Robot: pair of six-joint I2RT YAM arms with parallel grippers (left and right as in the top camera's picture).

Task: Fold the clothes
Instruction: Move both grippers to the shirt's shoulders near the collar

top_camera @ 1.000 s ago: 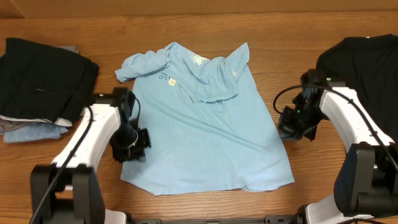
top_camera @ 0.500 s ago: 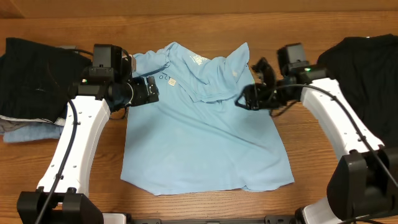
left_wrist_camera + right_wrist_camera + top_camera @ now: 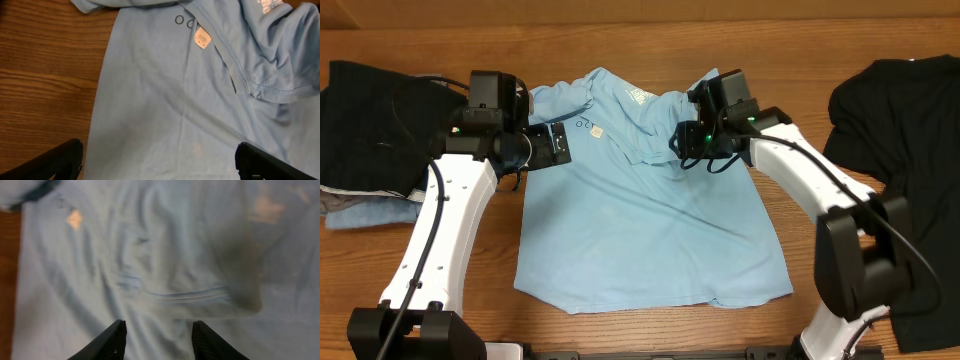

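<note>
Over the rumpled T-shirt (image 3: 650, 220): flattening before folding.
Left gripper (image 3: 560, 146) and right gripper (image 3: 682, 142) hover open-jawed (nothing held); next, probably grip the bunched sleeve.

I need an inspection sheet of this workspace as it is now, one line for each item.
Surface: wooden table, bare wood around the clothes.
Job's things: sky-blue T-shirt spread flat, its upper part bunched and turned over; not yet folded.
Clutter: black shirt at the right edge; pile of folded garments at the left.
Grippers: left gripper open above the T-shirt's left side; right gripper open above the bunched fabric; neither holds anything.
Cables: black cables run along both arms.
Surroundings: nothing seen.
</note>
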